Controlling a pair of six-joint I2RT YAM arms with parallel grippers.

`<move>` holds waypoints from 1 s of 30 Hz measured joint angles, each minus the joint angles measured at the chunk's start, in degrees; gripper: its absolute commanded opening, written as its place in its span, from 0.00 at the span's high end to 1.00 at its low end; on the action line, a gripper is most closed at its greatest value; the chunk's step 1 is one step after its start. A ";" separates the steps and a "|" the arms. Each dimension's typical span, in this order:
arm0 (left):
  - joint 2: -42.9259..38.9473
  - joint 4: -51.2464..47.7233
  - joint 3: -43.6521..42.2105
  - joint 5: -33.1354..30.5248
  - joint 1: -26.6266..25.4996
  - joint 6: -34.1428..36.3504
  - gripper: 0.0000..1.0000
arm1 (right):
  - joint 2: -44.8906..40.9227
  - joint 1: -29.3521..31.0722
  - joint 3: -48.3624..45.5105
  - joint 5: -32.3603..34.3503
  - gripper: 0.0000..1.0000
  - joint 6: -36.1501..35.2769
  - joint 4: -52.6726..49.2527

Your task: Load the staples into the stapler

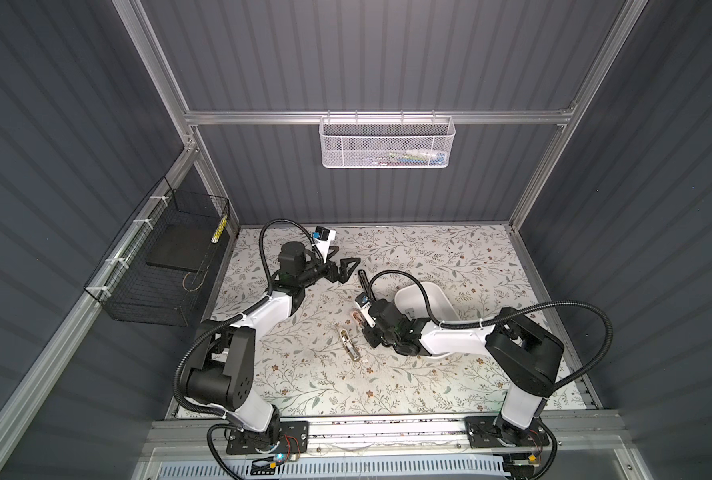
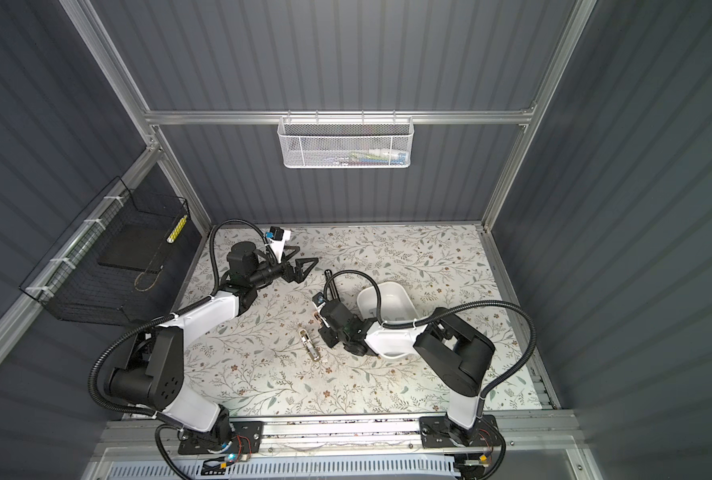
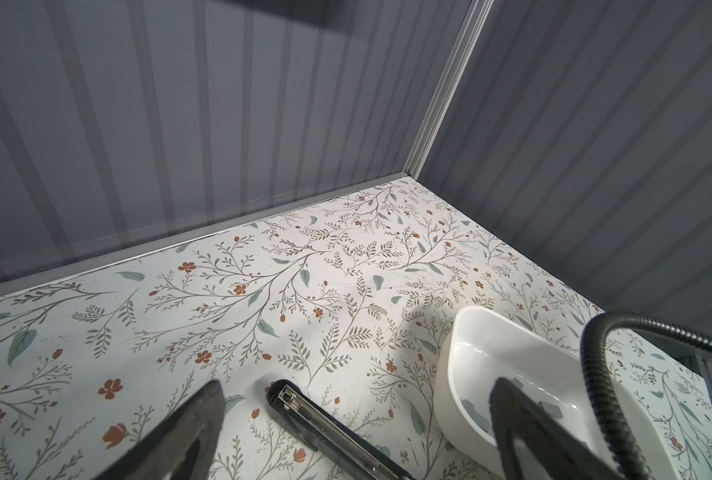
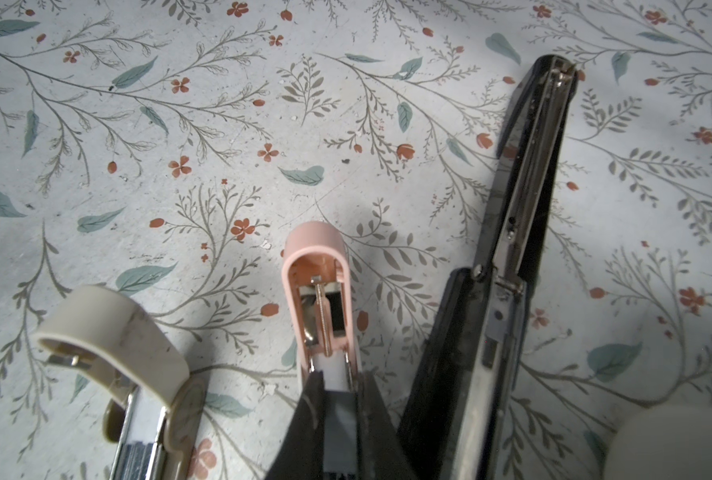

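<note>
On the white floral-patterned bench [image 1: 429, 374], three staplers are laid open side by side near the middle: a long black metal stapler [image 4: 529, 187], a small pink plastic stapler [image 4: 317, 249] and a cream plastic stapler [image 4: 117, 328], the pink one between the other two. An oval white plastic tub [image 3: 466, 332] is set just beside the black metal stapler, on the right arm's side, and is partly hidden by that arm in both top views. The staples [image 3: 477, 413], small flat grey metal strips, are seen lying loose on the tub floor, several alike. The right gripper [image 4: 340, 386] is held low over the open channel of the pink plastic stapler, its fingers drawn narrow together. A grey strip-like piece is seen between them, but whether it is a strip of staples cannot be told. The spring rod and pale channel of that stapler are exposed under its raised lid. The left gripper [image 1: 348, 254] is held spread wide with nothing between its fingers. It is placed toward the back left of the bench, near the far end of the black metal stapler but apart from it.
</note>
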 measured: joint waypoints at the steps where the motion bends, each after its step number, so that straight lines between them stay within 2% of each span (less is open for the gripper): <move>1: 0.00 0.00 0.00 0.00 0.00 0.00 0.00 | 0.07 0.00 0.00 0.00 1.00 -0.02 0.00; 30: 0.00 0.00 0.00 0.00 0.00 0.00 0.01 | 1.66 0.00 0.00 -0.26 1.00 0.37 0.42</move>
